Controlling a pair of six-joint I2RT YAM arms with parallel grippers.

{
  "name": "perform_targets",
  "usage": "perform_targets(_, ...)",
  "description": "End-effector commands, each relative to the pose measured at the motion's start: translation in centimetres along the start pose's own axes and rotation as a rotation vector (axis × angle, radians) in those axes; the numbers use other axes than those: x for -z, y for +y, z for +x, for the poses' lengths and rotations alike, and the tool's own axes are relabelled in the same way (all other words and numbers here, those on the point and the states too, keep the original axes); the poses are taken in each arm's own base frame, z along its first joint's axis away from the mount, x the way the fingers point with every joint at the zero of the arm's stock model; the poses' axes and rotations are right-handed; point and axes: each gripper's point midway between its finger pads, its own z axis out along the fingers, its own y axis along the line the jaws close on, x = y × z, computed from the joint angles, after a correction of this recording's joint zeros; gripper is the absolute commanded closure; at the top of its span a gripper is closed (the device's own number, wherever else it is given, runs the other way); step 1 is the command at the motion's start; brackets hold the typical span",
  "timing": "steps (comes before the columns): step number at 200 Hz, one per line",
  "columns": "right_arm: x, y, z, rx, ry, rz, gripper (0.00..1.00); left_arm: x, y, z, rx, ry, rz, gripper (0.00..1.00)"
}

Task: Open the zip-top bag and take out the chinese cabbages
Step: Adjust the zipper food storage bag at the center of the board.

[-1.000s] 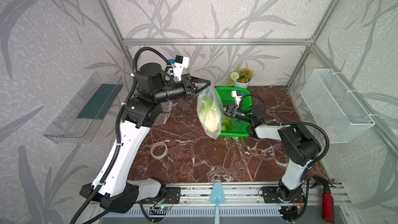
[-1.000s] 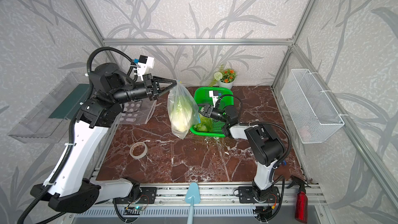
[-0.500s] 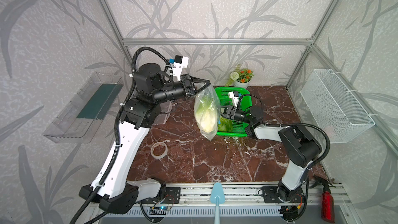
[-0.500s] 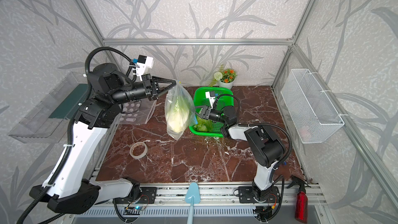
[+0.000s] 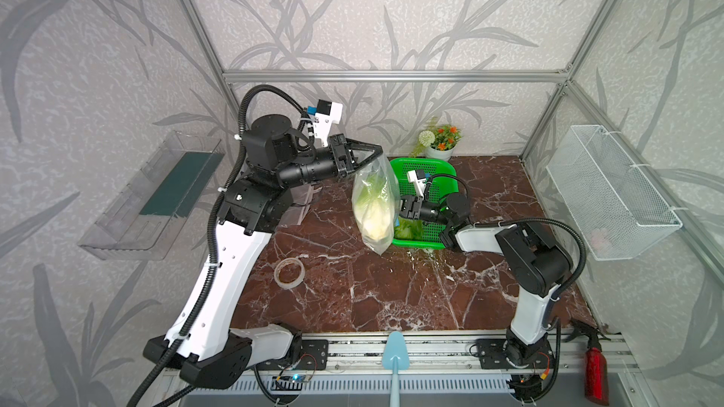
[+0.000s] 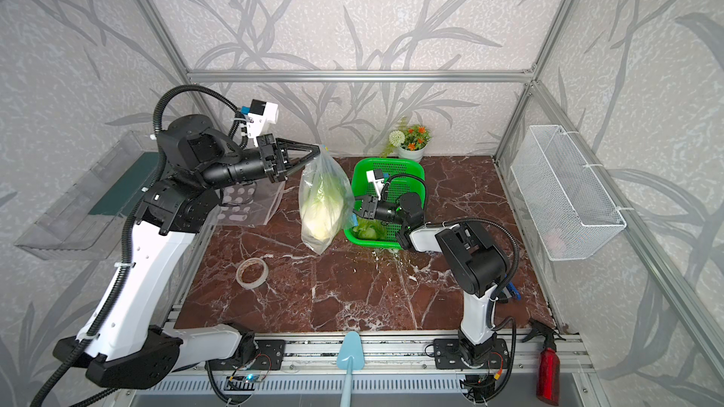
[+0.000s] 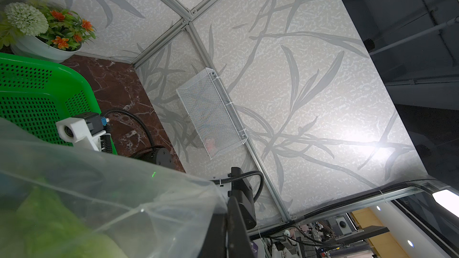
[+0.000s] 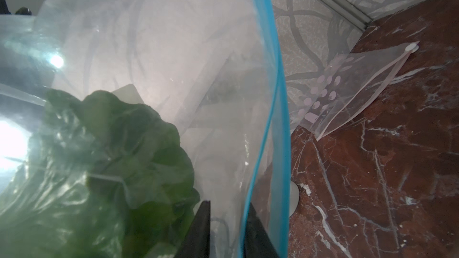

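The zip-top bag [image 5: 372, 197] is clear, glossy plastic film — the green basket [image 5: 438, 166] perforated plastic, the tabletop [image 5: 391, 291] polished marble.

No legible text, label, brand or number anywhere.

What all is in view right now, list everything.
table: one, brown marble, centre
plastic basket: one, green, table's back
zip-top bag: one, clear, blue-edged, hanging mid-air
chinese cabbages: two, pale green, one bagged, other in that basket
potted flowers: one, orange-white, behind that basket
tape roll: one, clear, table's front left
dotted bag: one, clear, lying behind left arm
tray: one, clear, left wall
wire basket: one, white, right wall
scoop: one, light blue, front rail
spray bottle: one, red, front right
left gripper: one, black, shut on bag's top corner
right gripper: one, black, at bag's blue edge
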Motion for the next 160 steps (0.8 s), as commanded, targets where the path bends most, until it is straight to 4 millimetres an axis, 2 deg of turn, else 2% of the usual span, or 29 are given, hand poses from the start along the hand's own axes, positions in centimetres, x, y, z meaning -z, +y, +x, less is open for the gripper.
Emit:
perform_targets(1, -0.2, 1.6, -0.3, 0.055, -0.005, -0.042, 0.92, 1.7, -2.8, -0.1, -0.084, -0.031, 0.031, 1.0)
perform_targets(11, 0.3, 1.8, -0.6, 0.06, -0.018, -0.036, 0.99, 1.8, -2.4, 0.2, -0.086, -0.029, 0.011, 1.0)
perform_targets(50, 3.9, 3.6, -1.8, 0.079, -0.092, 0.003, 1.0, 3.6, 1.9, 1.1, -0.079, -0.04, -0.158, 1.0)
perform_targets(53, 4.1, 3.2, -1.6, 0.069, -0.09, 0.017, 1.0, 3.8, 2.4, 1.1, -0.075, -0.044, -0.172, 1.0)
perform_targets(59, 4.3, 4.3, -1.7, 0.089, -0.086, 0.02, 1.0, 4.2, 3.2, 1.1, -0.064, -0.053, -0.197, 1.0)
perform_targets(83, 4.3, 5.3, -0.6, 0.161, -0.021, 0.142, 1.0, 5.8, 7.8, 1.6, -0.014, -0.071, -0.309, 1.0)
perform_targets(113, 4.6, 6.9, 0.1, 0.337, 0.072, 0.355, 1.0, 7.9, 14.7, 2.9, 0.064, -0.084, -0.464, 1.0)
perform_targets(139, 4.1, 9.0, -0.3, 0.378, 0.099, 0.358, 1.0, 8.9, 20.5, 4.1, 0.13, -0.07, -0.585, 1.0)
perform_targets(160, 2.8, 9.0, 0.6, 0.38, 0.145, 0.355, 1.0, 8.8, 24.6, 4.6, 0.169, -0.055, -0.637, 1.0)
